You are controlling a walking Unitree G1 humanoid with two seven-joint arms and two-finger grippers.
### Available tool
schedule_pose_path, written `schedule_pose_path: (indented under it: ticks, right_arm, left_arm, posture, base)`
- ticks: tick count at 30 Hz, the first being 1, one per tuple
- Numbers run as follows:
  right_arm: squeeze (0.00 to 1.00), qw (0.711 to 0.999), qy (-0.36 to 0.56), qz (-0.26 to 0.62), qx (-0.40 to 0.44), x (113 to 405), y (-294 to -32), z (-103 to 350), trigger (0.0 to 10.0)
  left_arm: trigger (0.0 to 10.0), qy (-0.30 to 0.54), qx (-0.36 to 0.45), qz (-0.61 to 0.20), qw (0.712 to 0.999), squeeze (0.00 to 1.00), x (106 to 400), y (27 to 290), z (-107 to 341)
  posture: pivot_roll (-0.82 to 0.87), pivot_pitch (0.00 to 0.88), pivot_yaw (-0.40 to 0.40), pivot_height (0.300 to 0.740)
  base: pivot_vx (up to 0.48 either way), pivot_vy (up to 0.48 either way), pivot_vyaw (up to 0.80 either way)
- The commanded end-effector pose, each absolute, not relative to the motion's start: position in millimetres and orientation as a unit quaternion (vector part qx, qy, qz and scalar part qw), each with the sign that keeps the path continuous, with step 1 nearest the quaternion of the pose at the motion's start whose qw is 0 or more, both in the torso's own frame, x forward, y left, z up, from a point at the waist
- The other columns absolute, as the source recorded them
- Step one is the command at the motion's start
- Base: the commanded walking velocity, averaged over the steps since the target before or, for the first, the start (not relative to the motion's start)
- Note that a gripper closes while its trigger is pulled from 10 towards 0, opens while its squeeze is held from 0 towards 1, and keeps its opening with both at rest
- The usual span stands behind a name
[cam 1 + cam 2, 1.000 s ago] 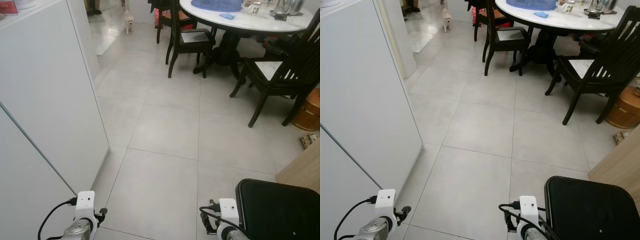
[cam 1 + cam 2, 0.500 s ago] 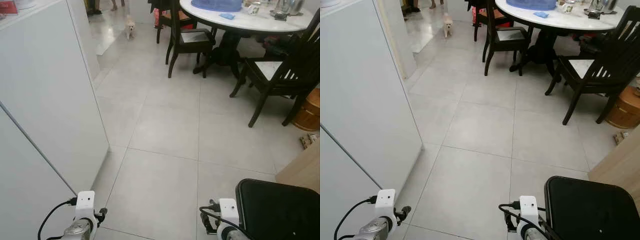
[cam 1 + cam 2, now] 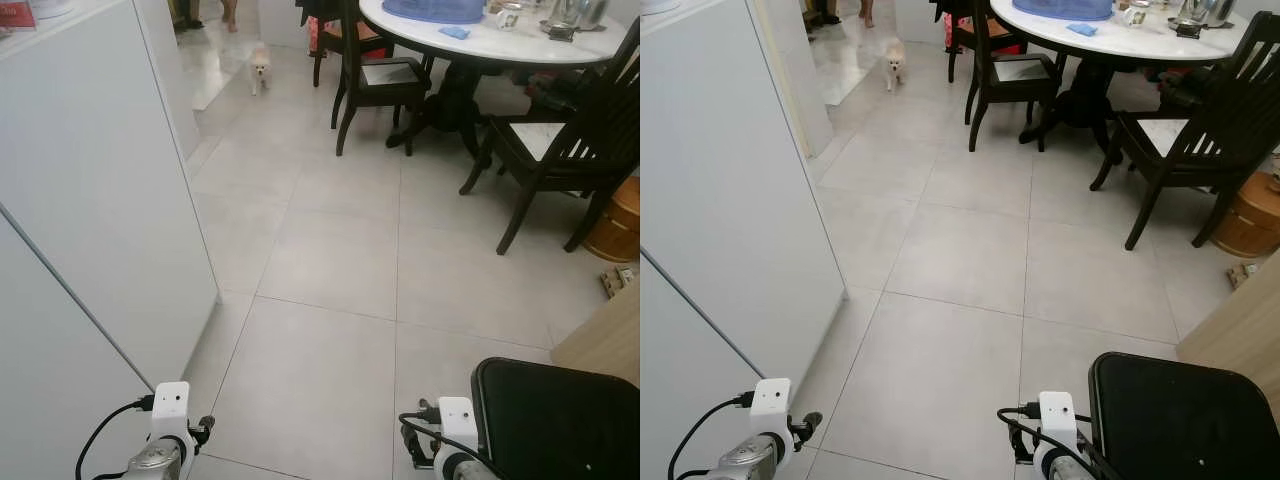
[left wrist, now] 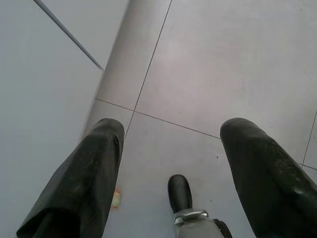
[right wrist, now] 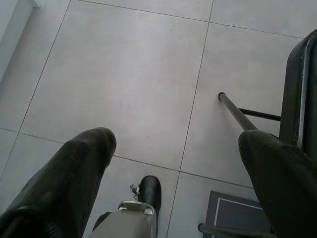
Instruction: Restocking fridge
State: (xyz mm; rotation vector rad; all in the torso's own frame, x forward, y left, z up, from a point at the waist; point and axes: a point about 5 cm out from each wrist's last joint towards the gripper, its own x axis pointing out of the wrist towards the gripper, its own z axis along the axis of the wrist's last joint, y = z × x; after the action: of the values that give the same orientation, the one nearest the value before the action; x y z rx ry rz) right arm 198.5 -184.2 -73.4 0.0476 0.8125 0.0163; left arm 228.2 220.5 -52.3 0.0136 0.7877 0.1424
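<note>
The white fridge (image 3: 90,200) stands at my left, its doors closed and a thin dark seam running down its front. Both arms hang low at the bottom of the head views, wrists at the left (image 3: 168,440) and right (image 3: 455,450). In the left wrist view my left gripper (image 4: 171,136) is open over bare floor tiles, next to the fridge's base. In the right wrist view my right gripper (image 5: 173,144) is open too, with nothing between its fingers, beside a black stool (image 5: 299,104).
A black padded stool (image 3: 555,420) sits at my right front. Further off stand a round white table (image 3: 490,40) and dark wooden chairs (image 3: 375,80), (image 3: 560,150). A small white dog (image 3: 260,66) is in the far passage. A wooden cabinet edge (image 3: 605,340) is at right.
The small dog has come a little nearer along the passage, and a person's legs have moved at the far end. My arms and the view have not shifted.
</note>
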Motion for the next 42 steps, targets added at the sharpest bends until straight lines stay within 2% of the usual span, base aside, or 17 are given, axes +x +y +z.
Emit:
schedule_pose_path:
  ticks: [1,35,42]
  right_arm:
    - [0.0,0.9,0.415,-0.069,0.113,241.4,-190.3,-51.8,10.0]
    - [0.0,0.899,0.416,-0.071,0.116,240.7,-186.9,-52.8,10.0]
    - [0.0,0.9,0.414,-0.067,0.118,243.0,-186.8,-51.3,10.0]
  left_arm:
    - [10.0,0.449,-0.023,0.006,0.893,0.0,220.8,198.7,-63.2]
    - [10.0,0.449,-0.01,-0.005,0.894,0.0,220.5,201.8,-62.6]
    - [10.0,0.437,-0.007,0.017,0.899,0.0,223.3,208.9,-59.6]
  posture:
    - [-0.18,0.01,0.004,0.74]
    - [-0.2,0.0,0.021,0.74]
    - [-0.19,0.0,0.013,0.74]
  base:
    - [0.0,0.0,0.0]
    - [0.0,0.0,0.0]
    - [0.0,0.0,0.0]
